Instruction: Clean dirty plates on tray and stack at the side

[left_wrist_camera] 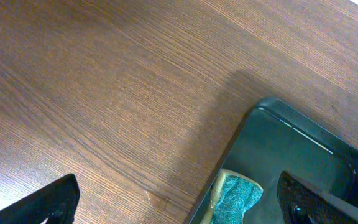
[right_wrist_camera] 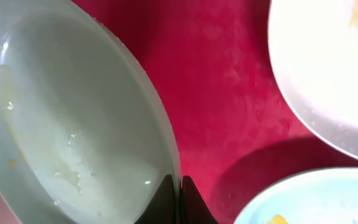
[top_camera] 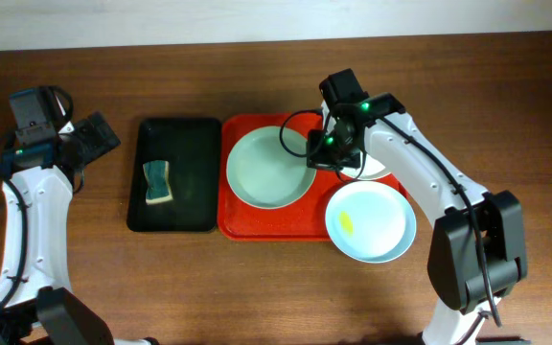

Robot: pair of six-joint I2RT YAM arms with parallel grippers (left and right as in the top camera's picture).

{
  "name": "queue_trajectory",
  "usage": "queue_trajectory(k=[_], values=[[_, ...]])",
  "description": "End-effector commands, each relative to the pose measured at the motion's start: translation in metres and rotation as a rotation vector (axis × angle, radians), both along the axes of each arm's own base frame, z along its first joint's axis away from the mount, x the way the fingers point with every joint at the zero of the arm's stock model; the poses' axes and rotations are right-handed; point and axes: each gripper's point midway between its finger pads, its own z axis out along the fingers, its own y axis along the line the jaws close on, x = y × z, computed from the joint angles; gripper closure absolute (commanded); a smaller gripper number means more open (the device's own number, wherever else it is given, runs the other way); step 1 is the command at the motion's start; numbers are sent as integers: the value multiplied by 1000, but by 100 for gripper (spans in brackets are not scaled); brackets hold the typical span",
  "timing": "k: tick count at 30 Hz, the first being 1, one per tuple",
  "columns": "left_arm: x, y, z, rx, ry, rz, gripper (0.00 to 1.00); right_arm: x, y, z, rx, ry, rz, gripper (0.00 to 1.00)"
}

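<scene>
Right gripper (right_wrist_camera: 180, 190) is clamped shut, apparently pinching the 3 o'clock rim of the leftmost pale plate (top_camera: 268, 168) above the red tray (top_camera: 247, 222). Left gripper (left_wrist_camera: 178, 190) gapes wide over the tabletop (left_wrist_camera: 104, 93).

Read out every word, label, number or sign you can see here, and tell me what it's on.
No text can be read in any view.
The red tray, black tray and sponge carry no label.
The pale plate, blue plate and white plate show no print; the blue plate's yellow mark is a smear.
The right arm shows green lights, no legible lettering.
</scene>
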Motion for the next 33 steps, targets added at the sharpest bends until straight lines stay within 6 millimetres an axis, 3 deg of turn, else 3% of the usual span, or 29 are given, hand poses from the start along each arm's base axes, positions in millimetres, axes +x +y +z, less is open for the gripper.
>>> queue_trajectory(k=[1,9,14,17,22,27,33], values=[[1,3,4,0,-12,15,1,11,22,20,45,-87,34,96],[1,3,4,0,-12,15,1,32,73,32,-9,-309,26,96],[1,3,4,0,-12,15,1,38,123,40,-38,-496,62,96],[1,3,4,0,-12,15,1,42,140,38,-59,-567,60,96],[1,3,4,1,-12,15,1,49,154,31,-109,-652,35,96],[1,3,4,0,-12,15,1,68,157,54,-149,-807,59,96],[1,3,4,0,-12,15,1,84,169,85,-264,-1025,276,96]])
